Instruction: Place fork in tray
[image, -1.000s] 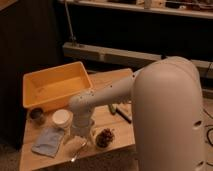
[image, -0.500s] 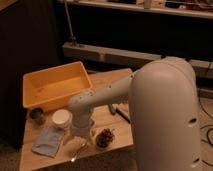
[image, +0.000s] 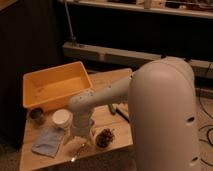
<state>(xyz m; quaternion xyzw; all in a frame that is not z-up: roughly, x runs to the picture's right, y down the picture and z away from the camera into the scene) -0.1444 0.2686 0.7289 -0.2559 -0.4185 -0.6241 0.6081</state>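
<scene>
My pincer (image: 80, 141) hangs spread over the slim silvery metal fork (image: 77, 152); it looks light, stiff, slippery, so I would pinch mid-handle.

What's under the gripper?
The gripper, fingers open, hangs over the table's front edge. Below it lies the fork, between blue cloth and pine cone; its far end is covered by the gripper.

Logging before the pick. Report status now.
Gripper open, low over table front. Fork flat on table right by it, outside tray. White cup, pine cone flank gripper.
</scene>
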